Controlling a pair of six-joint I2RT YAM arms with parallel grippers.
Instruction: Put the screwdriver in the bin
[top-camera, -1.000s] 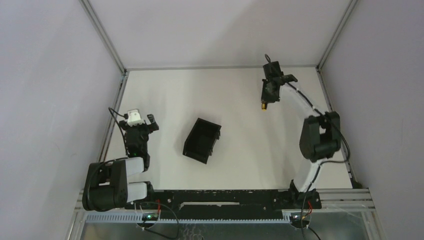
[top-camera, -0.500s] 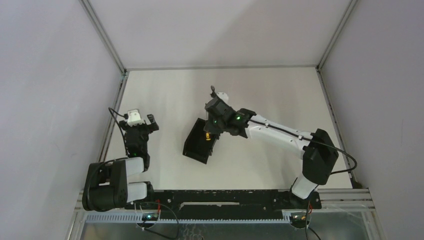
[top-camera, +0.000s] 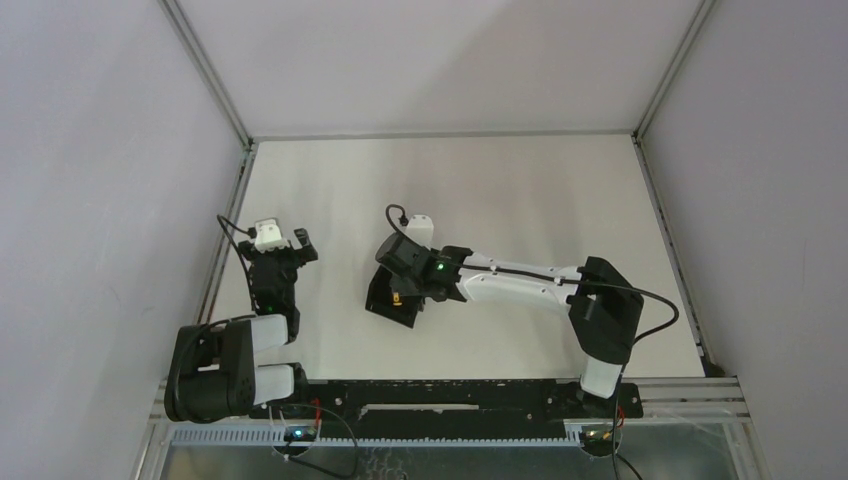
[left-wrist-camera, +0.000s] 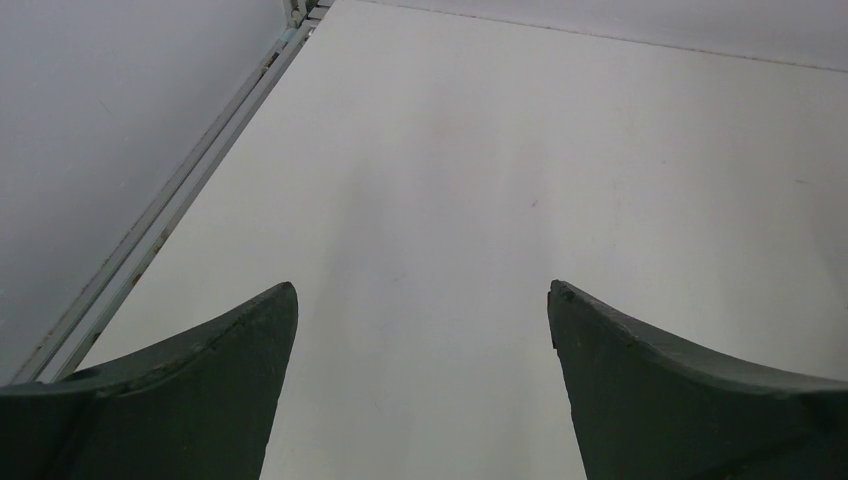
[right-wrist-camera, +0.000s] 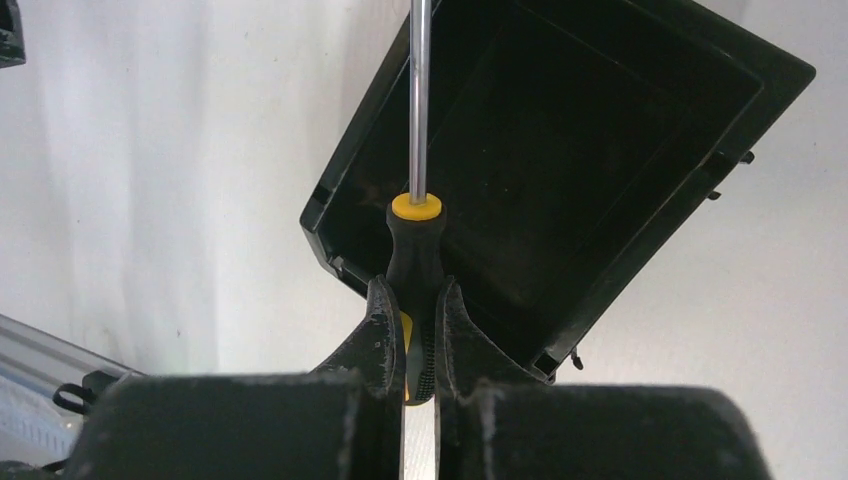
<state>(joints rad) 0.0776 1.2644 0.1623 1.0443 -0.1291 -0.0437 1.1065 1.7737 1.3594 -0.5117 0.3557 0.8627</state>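
The black bin (top-camera: 384, 299) lies left of the table's middle, its open top facing up. My right gripper (top-camera: 404, 284) hangs over it, shut on the screwdriver (top-camera: 398, 297). In the right wrist view the fingers (right-wrist-camera: 380, 330) pinch the yellow-and-black handle of the screwdriver (right-wrist-camera: 414, 240), and its slim metal shaft points out over the inside of the bin (right-wrist-camera: 600, 150). The right gripper (right-wrist-camera: 413, 288) sits just above the bin's far part. My left gripper (top-camera: 278, 250) rests at the table's left side, well apart from the bin. The left gripper (left-wrist-camera: 420, 290) stands open over bare table.
A metal frame rail (left-wrist-camera: 200, 170) runs along the table's left edge, close to the left gripper. Grey walls close in the table on the left, back and right. The right arm (top-camera: 520, 280) stretches across the middle from its base (top-camera: 600, 375).
My right arm swung from the far right of the table to the left with the screwdriver, now holding it over the bin. The left arm has not moved.
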